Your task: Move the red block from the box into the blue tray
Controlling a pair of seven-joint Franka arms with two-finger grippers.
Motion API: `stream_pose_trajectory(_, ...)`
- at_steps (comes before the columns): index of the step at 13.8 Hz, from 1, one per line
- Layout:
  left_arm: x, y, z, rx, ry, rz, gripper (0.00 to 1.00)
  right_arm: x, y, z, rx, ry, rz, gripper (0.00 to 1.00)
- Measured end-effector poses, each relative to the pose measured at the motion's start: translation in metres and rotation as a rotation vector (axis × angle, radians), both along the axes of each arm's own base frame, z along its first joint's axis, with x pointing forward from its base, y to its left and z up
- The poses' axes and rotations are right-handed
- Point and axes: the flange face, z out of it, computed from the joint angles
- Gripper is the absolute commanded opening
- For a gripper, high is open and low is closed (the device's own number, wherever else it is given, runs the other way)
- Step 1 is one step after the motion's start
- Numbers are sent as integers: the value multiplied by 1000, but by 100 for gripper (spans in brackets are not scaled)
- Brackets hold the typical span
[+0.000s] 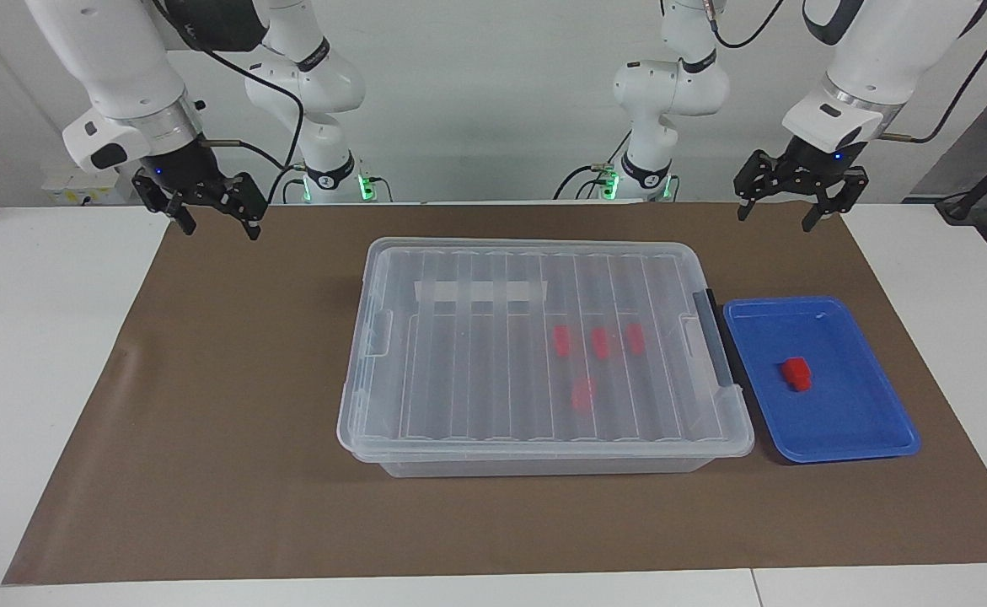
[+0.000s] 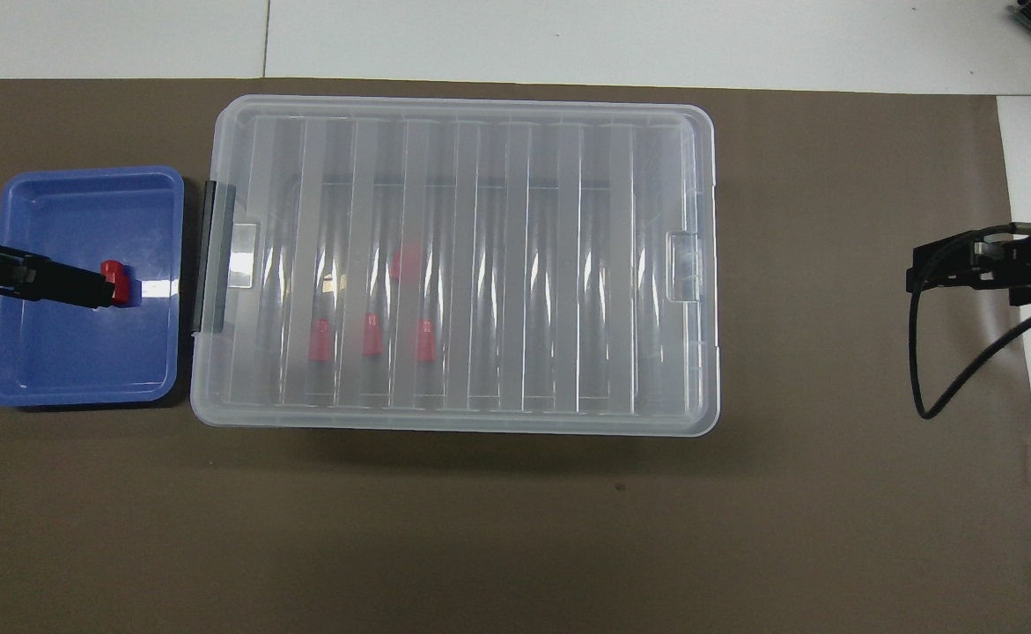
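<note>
The overhead view puts the left gripper (image 1: 788, 214) across the blue tray (image 1: 881, 438), partly hiding the red block (image 1: 796, 374). The facing view shows it raised, fingers apart, empty. The block lies in the tray, below that gripper, beside the closed box (image 1: 392, 405); its long axis cannot be told. The right gripper (image 1: 217, 219) moves, open.

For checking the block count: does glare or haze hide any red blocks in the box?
Overhead view: pale streaks on the box lid, yet four hazy red blocks show. Facing view: same four, blurred by the ribs; the red block in the blue tray is sharp.
</note>
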Motion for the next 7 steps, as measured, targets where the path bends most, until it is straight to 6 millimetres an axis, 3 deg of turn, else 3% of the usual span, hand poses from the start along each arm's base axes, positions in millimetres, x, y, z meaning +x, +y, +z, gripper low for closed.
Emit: stream_pose_trajectory(7, 5, 15, 6, 0, -17, 28, 100, -4, 12, 0, -3, 20, -46, 100)
